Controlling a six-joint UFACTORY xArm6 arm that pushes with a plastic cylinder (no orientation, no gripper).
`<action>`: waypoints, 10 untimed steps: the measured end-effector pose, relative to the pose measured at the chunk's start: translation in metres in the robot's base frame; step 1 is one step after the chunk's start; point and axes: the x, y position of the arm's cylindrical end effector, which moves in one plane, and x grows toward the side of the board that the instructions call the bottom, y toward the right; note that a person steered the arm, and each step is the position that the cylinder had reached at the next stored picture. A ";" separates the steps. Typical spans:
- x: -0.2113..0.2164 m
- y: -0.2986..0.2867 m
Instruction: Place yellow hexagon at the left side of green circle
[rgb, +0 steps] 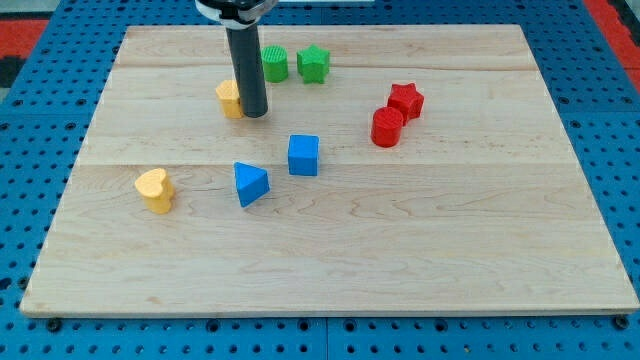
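The yellow hexagon lies near the view's top, left of centre, partly hidden behind my rod. My tip rests on the board right against the hexagon's right side. The green circle stands up and to the right of the hexagon, just behind the rod, a short gap away.
A green star sits right of the green circle. A red star and red cylinder are at the right. A blue cube, blue triangle and yellow heart lie lower down on the wooden board.
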 end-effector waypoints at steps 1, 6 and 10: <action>0.004 -0.017; -0.006 -0.033; -0.016 -0.051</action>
